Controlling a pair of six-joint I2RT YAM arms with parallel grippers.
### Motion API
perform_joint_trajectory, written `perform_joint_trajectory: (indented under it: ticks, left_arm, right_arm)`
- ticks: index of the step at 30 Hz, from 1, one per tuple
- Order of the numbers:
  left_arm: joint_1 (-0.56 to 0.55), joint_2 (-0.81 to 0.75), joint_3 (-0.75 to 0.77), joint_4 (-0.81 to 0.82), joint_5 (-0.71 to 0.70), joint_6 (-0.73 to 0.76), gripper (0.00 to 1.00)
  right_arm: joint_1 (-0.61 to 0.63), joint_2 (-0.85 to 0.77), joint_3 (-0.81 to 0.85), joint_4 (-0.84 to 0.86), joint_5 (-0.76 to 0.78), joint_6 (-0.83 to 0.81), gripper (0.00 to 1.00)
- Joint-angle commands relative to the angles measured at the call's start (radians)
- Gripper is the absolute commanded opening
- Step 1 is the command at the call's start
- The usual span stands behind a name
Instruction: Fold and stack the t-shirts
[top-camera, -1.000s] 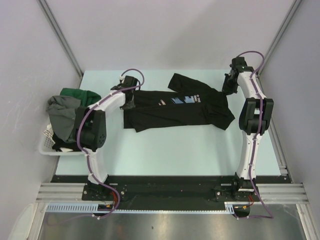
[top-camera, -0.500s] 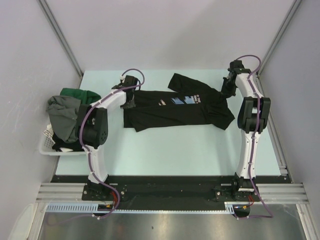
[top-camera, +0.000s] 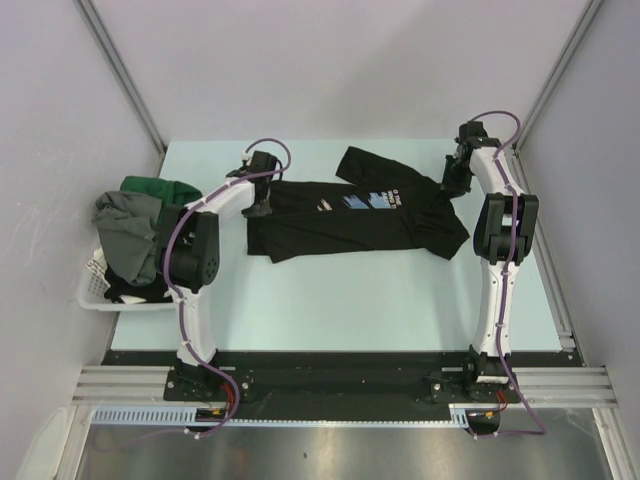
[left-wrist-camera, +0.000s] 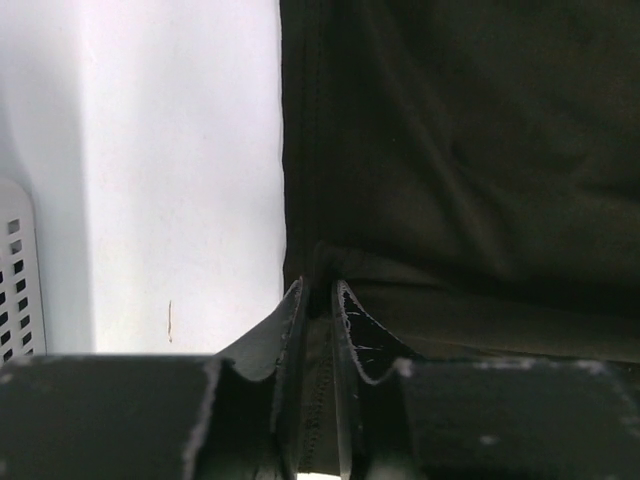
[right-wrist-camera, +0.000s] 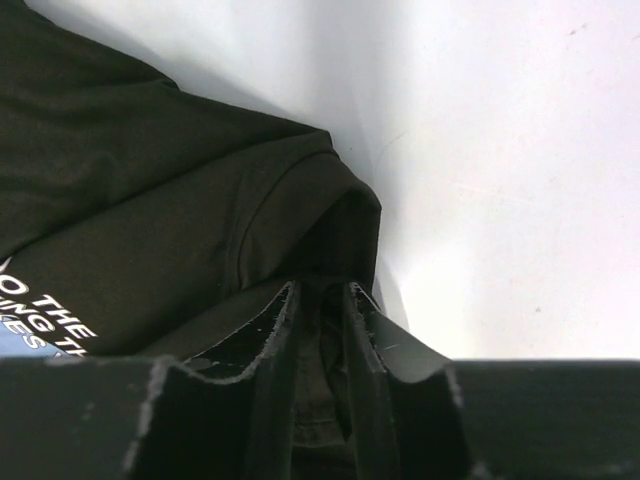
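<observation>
The left gripper (left-wrist-camera: 317, 285) is stretched out at ten o'clock and the right gripper (right-wrist-camera: 320, 287) at two o'clock, both low, jaws slightly parted.

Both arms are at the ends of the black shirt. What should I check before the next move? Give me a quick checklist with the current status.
1. Left edge of black t-shirt between left gripper fingers: ok.
2. Shirt's right end between right gripper fingers: ok.
3. Either grip firmly clamped: cannot tell.
4. Shirt lying flat: not ok, outline uneven, edges rumpled.
5. Bare table in front of the shirt for folding: ok.
6. Other shirts piled in basket, off the work area: ok.
</observation>
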Motion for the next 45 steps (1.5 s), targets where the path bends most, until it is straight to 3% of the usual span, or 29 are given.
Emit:
perform_joint_trajectory:
  ticks: [1,10,16,25,34,45]
  left_arm:
    - [0.013,0.006,0.056,0.007,-0.042,0.015,0.21]
    - [0.013,-0.022,0.075,-0.03,-0.06,0.013,0.29]
    - [0.013,-0.048,0.076,-0.042,-0.074,0.019,0.32]
    - [0.013,-0.137,0.069,-0.056,-0.083,0.012,0.36]
    - [0.015,-0.338,-0.014,0.025,0.044,0.004,0.53]
    - [-0.01,-0.393,-0.046,0.042,0.107,0.01,0.54]
  right_arm:
    - [-0.008,-0.009,0.065,0.003,-0.002,-0.004,0.3]
    - [-0.01,-0.076,0.095,-0.001,0.012,0.0,0.34]
    - [-0.008,-0.107,0.133,0.003,0.001,0.01,0.44]
    - [0.021,-0.113,0.202,0.033,-0.054,0.009,0.47]
    - [0.121,-0.004,0.306,0.169,-0.115,-0.023,0.52]
    - [0.15,0.091,0.314,0.367,-0.255,0.029,0.55]
